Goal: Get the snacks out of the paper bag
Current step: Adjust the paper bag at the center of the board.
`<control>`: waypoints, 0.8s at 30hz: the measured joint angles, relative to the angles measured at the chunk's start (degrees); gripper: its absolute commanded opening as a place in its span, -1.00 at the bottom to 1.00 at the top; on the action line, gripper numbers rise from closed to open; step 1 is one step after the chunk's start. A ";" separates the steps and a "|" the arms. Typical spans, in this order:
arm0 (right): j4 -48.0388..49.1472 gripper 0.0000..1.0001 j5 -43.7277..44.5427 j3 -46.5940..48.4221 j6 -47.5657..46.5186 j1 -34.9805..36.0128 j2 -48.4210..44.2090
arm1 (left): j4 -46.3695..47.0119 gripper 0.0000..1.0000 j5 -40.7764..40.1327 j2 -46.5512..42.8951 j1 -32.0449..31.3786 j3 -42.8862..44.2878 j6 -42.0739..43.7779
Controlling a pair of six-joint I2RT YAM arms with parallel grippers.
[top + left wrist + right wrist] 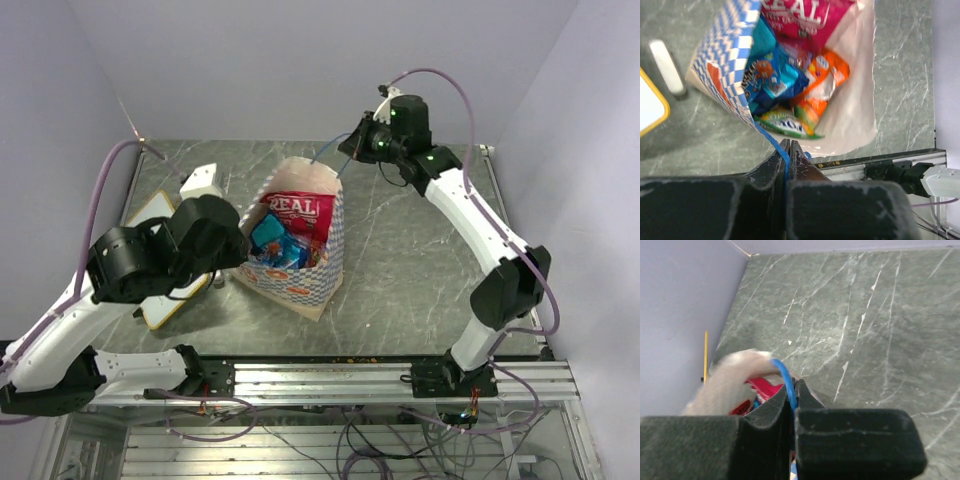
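The paper bag [318, 268] stands open mid-table, cream with a blue-and-white checkered band. Inside lie the snacks: a pink "REAL" packet [297, 210], blue packets [272, 240], and in the left wrist view an orange packet [826, 75] and a green one [785, 122]. My left gripper [788, 144] is shut on the bag's near blue cord handle [771, 139]. My right gripper [795, 385] is shut on the far blue cord handle [785, 375], held above the bag's back edge [345, 150]. The two handles are pulled apart, so the mouth stays open.
A yellow-edged whiteboard [160, 215] lies at the left behind my left arm, with a white eraser [667, 67] beside the bag. The metal rail [400, 380] runs along the table's near edge. Bare grey marble table [420, 250] lies right of the bag.
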 measured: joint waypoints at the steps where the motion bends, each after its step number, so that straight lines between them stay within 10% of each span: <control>1: -0.31 -1.00 0.07 -0.85 -0.39 -0.52 -1.60 | -0.33 -0.86 -0.39 1.68 0.00 2.36 1.27; 6: -1.49 -1.00 -0.07 -4.00 -1.84 -0.59 -7.37 | 0.26 -0.86 0.39 10.27 1.70 10.99 8.28; 24: -4.76 -1.00 1.29 -13.00 4.37 15.72 -19.37 | 0.87 -0.86 33.18 36.37 46.38 34.45 23.63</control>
